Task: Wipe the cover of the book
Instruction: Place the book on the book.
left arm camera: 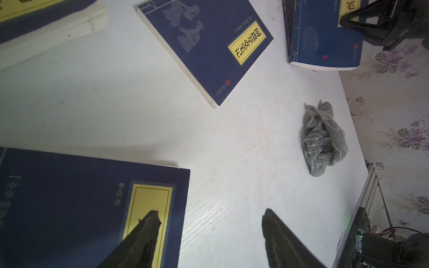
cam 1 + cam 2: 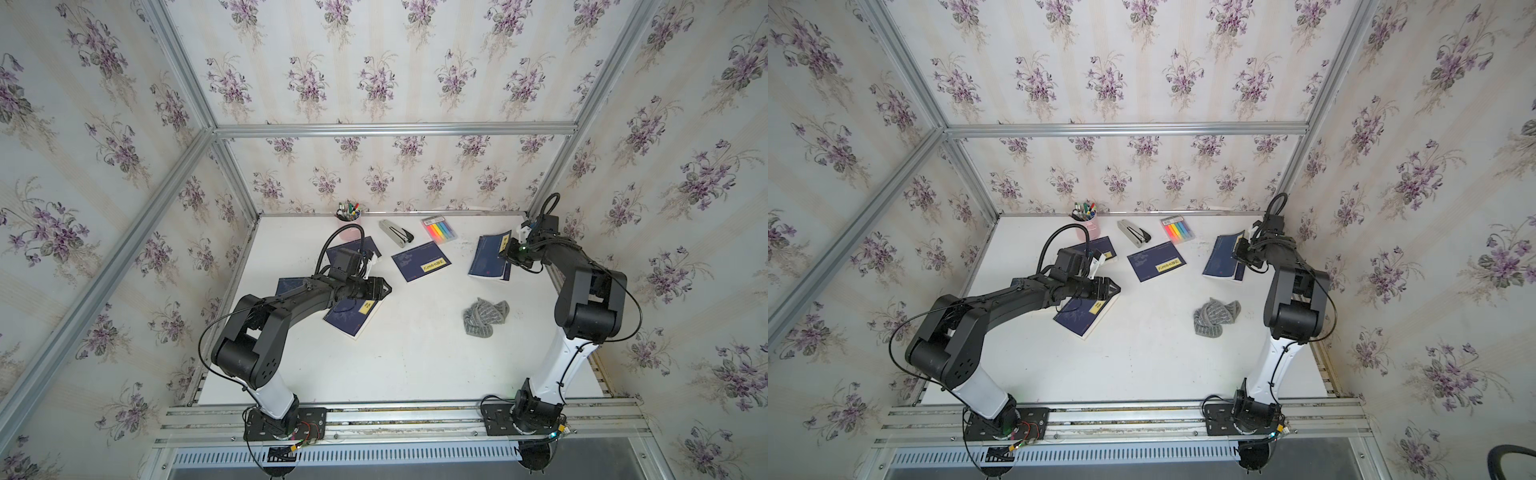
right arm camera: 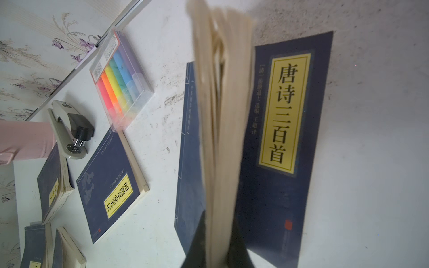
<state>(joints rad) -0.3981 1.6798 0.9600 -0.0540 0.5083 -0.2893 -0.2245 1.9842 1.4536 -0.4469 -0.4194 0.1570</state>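
My right gripper (image 3: 218, 239) is pinched on the page block of a navy book above 唐诗三百首 (image 3: 267, 197), which sits at the far right of the white table (image 2: 415, 365). The pages stand up between the fingers, and 唐诗三百首 lies flat on the tabletop. My left gripper (image 1: 210, 215) hangs with its jaws spread over another navy book (image 1: 69, 197), one finger above its yellow label. The grey cloth (image 2: 484, 318) lies crumpled on the table near the right arm, apart from both grippers.

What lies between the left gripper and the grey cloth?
Only bare white tabletop separates left gripper and crumpled grey cloth; the left wrist view shows it.
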